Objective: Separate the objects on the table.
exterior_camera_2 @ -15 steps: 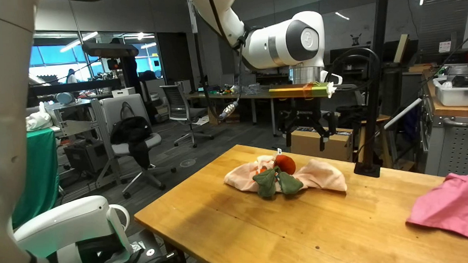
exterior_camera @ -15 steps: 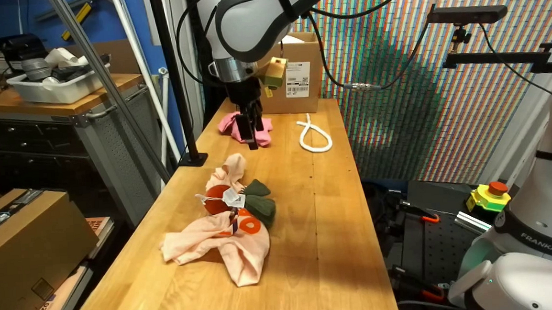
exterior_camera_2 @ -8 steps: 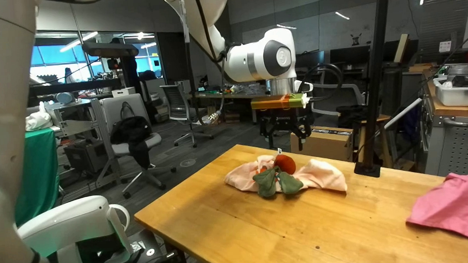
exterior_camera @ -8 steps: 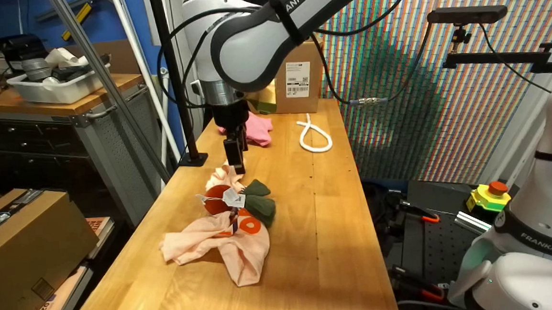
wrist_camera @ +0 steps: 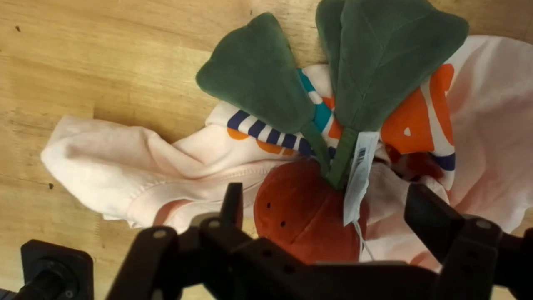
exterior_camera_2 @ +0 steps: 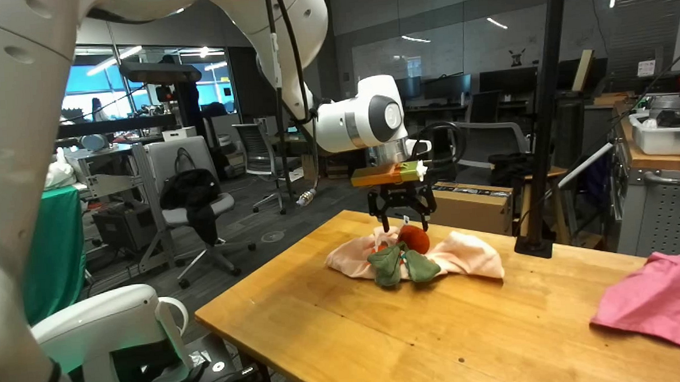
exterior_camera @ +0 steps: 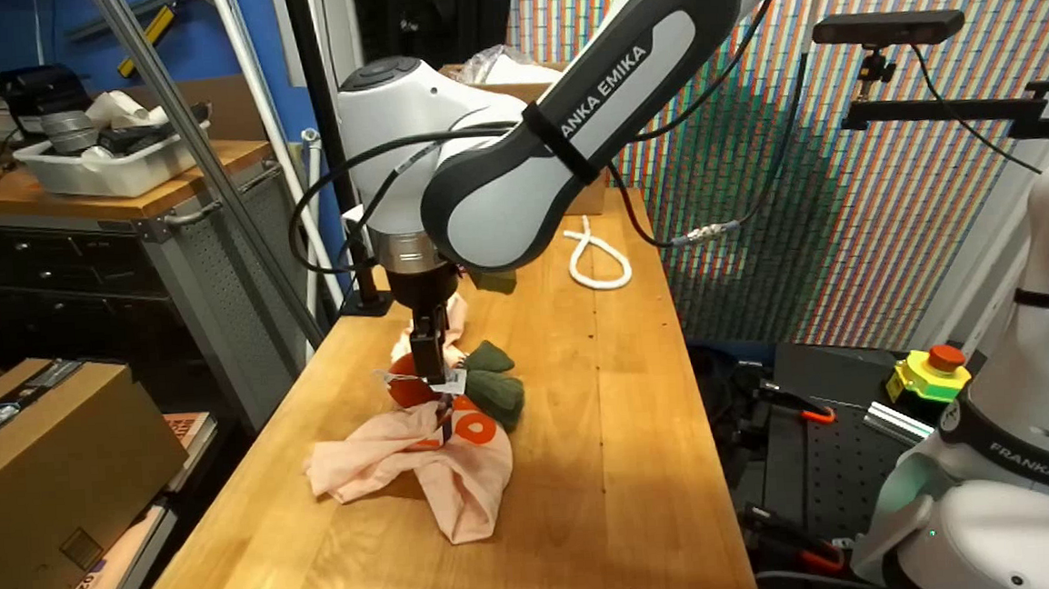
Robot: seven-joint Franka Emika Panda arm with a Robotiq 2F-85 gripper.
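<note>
Bare table (exterior_camera_2: 380, 327) beside the green leaves (exterior_camera_2: 386, 266), but a black post (exterior_camera_2: 545, 113) near the peach cloth (exterior_camera_2: 469, 254)

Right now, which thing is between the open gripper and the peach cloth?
The red plush toy: the wrist view shows it on the peach cloth, framed by the open gripper.
</note>
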